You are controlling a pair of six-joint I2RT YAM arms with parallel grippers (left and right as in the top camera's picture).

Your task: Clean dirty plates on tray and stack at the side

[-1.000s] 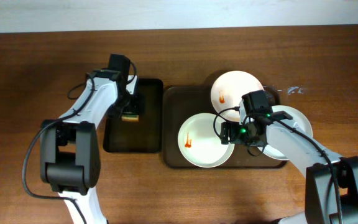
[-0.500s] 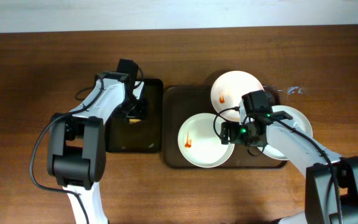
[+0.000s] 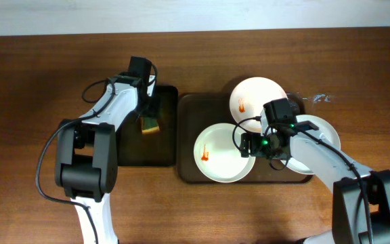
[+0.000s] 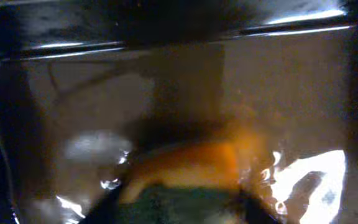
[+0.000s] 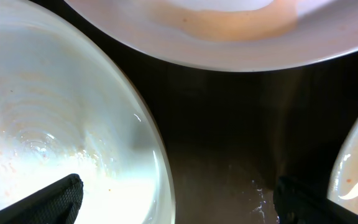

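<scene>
The brown tray [image 3: 187, 115] lies right of centre on the desk [image 3: 32, 81] and holds all three white plates. The upper plate [image 3: 259, 95] sits at the tray's far edge with an orange-red smear near its left side. The front plate [image 3: 219, 161] sits at the near left with a smear on its left half. The right plate [image 3: 320, 132] is largely covered by the right arm, so any marks on it cannot be read from overhead.

The right gripper [image 3: 250, 144] hangs over the gap where the plates meet. In the wrist view its fingers [image 5: 51, 199] are spread wide apart and hold nothing, with three plate rims cut off by the frame around a dark strip of tray.

Left of the brown tray, just beside it, the narrower black tray [image 3: 131, 149] contains a yellow-and-green sponge [image 3: 149, 125] near its middle. The left gripper [image 3: 147, 112] is right at the sponge. Its wrist view is a close blur of orange over green against the glossy tray floor. Whether it grips the sponge cannot be told.
</scene>
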